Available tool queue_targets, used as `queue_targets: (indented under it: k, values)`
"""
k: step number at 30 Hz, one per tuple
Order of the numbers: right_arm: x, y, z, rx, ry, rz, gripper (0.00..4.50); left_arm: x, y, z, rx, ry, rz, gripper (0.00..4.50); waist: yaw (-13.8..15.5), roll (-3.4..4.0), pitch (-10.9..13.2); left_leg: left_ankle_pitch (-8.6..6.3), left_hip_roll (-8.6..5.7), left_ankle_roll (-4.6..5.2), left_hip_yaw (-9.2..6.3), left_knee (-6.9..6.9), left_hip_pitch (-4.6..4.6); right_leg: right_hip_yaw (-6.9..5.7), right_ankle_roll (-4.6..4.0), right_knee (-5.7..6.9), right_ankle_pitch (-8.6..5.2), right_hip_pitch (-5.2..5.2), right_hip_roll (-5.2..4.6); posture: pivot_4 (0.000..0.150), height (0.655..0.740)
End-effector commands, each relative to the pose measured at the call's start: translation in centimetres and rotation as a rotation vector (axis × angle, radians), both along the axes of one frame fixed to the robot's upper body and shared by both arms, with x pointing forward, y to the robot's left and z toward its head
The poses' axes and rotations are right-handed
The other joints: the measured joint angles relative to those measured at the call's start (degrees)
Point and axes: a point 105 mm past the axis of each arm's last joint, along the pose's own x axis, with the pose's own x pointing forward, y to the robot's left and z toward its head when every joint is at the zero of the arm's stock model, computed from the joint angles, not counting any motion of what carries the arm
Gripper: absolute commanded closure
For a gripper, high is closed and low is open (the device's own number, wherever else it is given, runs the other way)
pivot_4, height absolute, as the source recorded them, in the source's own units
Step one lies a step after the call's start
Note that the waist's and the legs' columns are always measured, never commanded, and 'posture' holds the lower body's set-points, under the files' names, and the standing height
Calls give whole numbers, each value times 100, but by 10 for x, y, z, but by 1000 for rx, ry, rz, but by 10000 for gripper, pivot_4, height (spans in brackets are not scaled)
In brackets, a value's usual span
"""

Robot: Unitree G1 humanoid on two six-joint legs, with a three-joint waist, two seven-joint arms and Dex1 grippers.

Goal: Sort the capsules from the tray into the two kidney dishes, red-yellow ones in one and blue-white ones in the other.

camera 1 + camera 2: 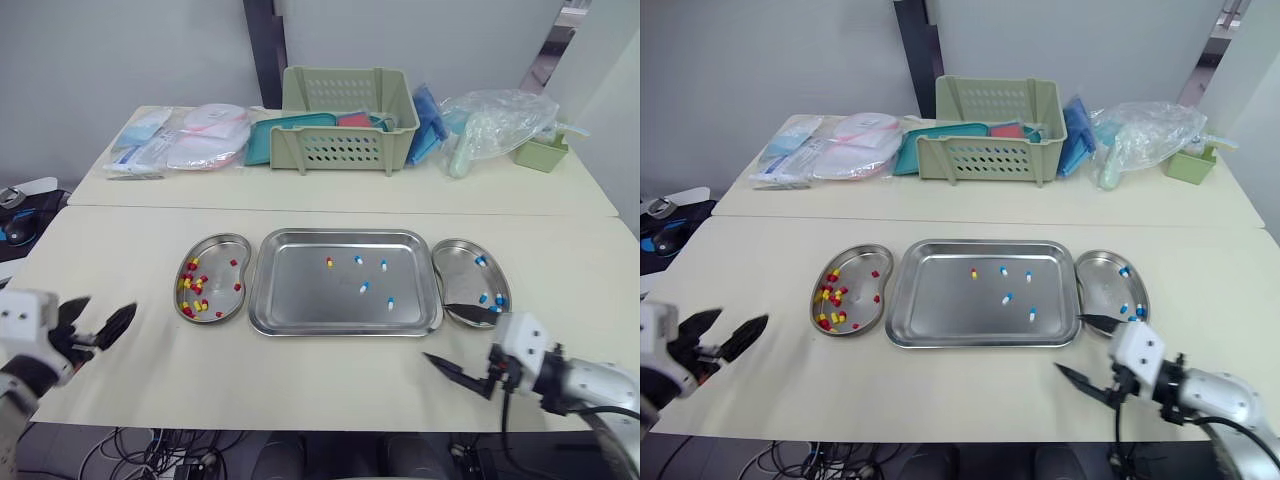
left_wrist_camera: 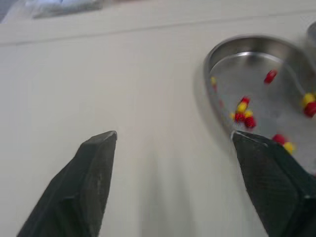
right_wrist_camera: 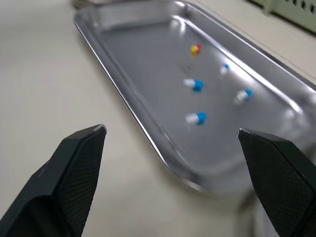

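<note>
Left hand and right hand hang released over the counter; the lone red-yellow capsule in the tray likely needs a centred, gentle pinch.

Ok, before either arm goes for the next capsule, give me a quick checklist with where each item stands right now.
1. Left pincer open and empty: ok.
2. Right pincer open and empty: ok.
3. Tray emptied: not ok; one red-yellow capsule and four blue-white capsules lie in it.
4. Left dish holds red-yellow ones alone: ok.
5. Right dish holds blue-white ones alone: ok.
6. Capsules in the tray lie apart from each other, easy to single out: ok.
</note>
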Motion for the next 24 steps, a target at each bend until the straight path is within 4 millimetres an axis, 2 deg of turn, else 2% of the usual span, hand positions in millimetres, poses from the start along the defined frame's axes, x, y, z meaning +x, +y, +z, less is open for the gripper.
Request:
queue_targets:
  k: [1,6,9,12,19,24]
  values:
    - [-2,-33,14,-36,-17,-63,0,-16,12,2,27,12,-12,119,0,-4,-2,0,1,0,1,-1,1,0,0,0,0,1,0,1500,7400]
    - [-4,-93,17,-125,53,-179,0,-33,27,-19,24,81,30,119,-2,-4,-2,0,1,0,5,-1,4,2,0,0,0,5,0,1500,7400]
    - [-1,-114,23,-145,69,-221,0,-38,27,-24,34,97,15,119,-4,-4,-2,-1,1,1,8,-1,4,3,0,0,0,4,0,1500,7400]
    - [1,-121,21,-158,67,-234,0,-42,29,-28,32,99,25,119,-6,-4,-2,-1,4,1,7,-5,4,3,-1,0,0,3,1,1500,7400]
    - [-4,-120,12,-174,89,-223,0,-47,27,-31,32,97,35,119,-6,-4,-1,-1,3,0,11,-4,3,6,0,-1,0,3,0,1500,7400]
    - [-4,-125,12,-184,85,-234,0,-44,24,-28,43,83,15,119,-6,-4,-1,-1,3,0,12,-4,4,6,0,-1,0,3,0,1500,7400]
